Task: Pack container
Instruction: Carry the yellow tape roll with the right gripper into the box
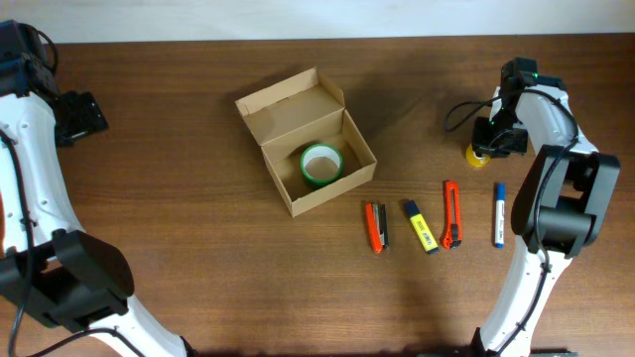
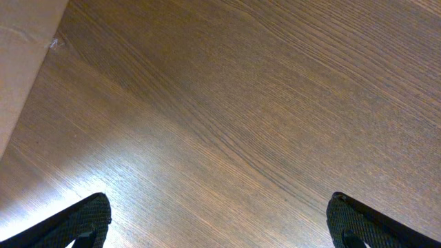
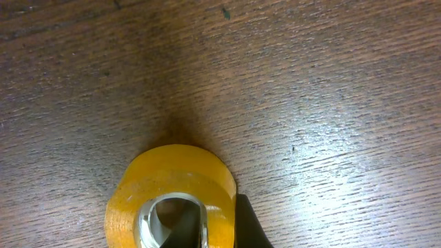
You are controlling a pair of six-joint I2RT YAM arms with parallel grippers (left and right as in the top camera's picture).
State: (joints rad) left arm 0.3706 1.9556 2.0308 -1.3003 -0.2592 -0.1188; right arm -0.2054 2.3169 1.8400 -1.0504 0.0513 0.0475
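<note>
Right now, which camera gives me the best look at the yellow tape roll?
The right wrist view: the yellow tape roll sits close up, its top face and core hole clear. The overhead shows only a small yellow sliver, partly covered. The left wrist view misses it entirely.

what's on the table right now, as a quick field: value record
container: tan cardboard box, flap lid open
inside it: green tape roll, lying flat
right claw: at the yellow tape roll, one finger in its core, one outside; grip unclear
left claw: open, over bare table, away from the container
loose in a row: orange and grey tool, yellow highlighter, orange cutter, blue and white marker
</note>
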